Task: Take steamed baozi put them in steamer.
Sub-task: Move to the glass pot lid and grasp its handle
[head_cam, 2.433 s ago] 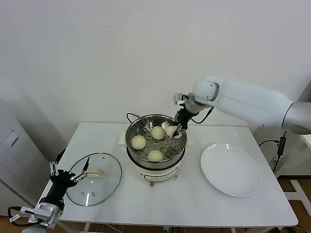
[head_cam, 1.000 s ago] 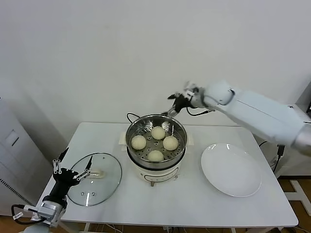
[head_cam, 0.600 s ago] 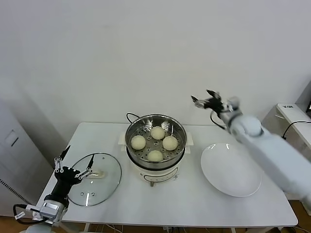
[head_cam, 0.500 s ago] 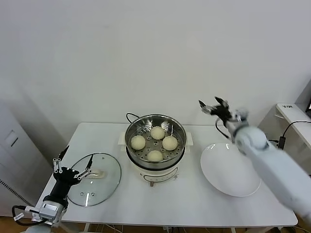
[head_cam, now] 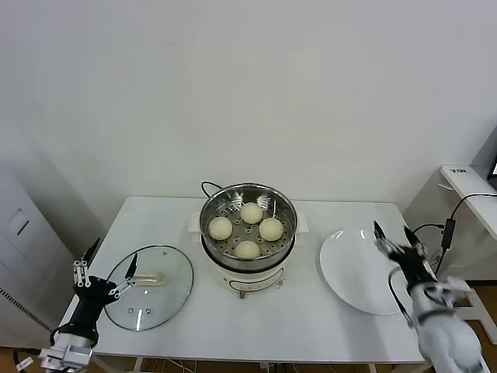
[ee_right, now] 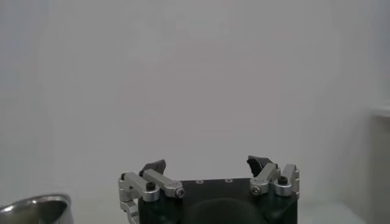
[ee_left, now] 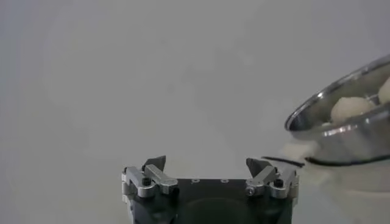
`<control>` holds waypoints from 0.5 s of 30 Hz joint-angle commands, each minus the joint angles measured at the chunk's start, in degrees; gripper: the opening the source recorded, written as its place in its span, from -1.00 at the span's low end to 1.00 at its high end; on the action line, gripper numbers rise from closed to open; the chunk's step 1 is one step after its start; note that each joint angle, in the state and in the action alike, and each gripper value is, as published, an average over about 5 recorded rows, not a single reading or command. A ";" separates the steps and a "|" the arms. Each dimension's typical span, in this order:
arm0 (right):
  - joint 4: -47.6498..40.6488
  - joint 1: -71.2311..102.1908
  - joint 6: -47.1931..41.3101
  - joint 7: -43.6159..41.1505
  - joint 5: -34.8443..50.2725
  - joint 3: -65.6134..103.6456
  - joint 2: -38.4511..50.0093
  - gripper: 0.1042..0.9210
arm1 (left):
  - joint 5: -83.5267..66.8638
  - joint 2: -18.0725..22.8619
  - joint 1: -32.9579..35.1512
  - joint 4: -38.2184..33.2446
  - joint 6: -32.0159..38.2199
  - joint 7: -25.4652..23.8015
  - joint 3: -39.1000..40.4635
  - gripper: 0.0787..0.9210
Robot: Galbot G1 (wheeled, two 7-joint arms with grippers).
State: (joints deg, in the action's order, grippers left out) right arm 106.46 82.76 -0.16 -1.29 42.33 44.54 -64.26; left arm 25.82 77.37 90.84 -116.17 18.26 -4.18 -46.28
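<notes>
Four cream-white baozi [head_cam: 247, 224] lie in the shiny steel steamer [head_cam: 214, 204] on its cream-white pot at the table's middle back. The steamer's rim also shows in the left wrist view [ee_left: 341, 122] with a baozi [ee_left: 348, 108] inside, and a sliver of it shows in the right wrist view [ee_right: 33, 209]. My right gripper [head_cam: 396, 241] is open and empty, high at the table's right, over the near edge of the white plate [head_cam: 349, 268]. My left gripper [head_cam: 105, 276] is open and empty at the table's front left corner, beside the glass lid [head_cam: 151, 299].
The glass lid lies flat on the table's left with its handle [head_cam: 151, 277] up. The pot's black cord [head_cam: 208, 186] runs behind it. A grey cabinet [head_cam: 19, 249] stands left of the table, a white unit [head_cam: 458, 194] to its right.
My right arm let go of the fourth baozi in the steamer, lifted away, swung right and stayed high beside the plate. My left gripper shifted slightly back at the front left.
</notes>
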 commanded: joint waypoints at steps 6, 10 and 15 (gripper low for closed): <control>11.40 18.94 1.27 -2.32 -6.24 10.03 -10.72 0.76 | 51.13 0.15 -3.15 18.38 13.62 16.14 -0.20 0.77; 11.33 19.32 1.80 -3.07 -6.68 10.64 -11.15 0.76 | 51.57 0.33 -6.01 20.33 11.22 14.35 0.17 0.77; 11.05 19.16 1.95 -3.50 -6.71 10.59 -11.02 0.76 | 50.92 0.49 -9.50 22.79 8.90 11.83 -0.13 0.77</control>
State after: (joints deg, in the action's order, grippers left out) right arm 114.91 97.30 1.39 -3.82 37.19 52.70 -72.77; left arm 63.11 77.81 87.12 -101.39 27.56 6.81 -46.34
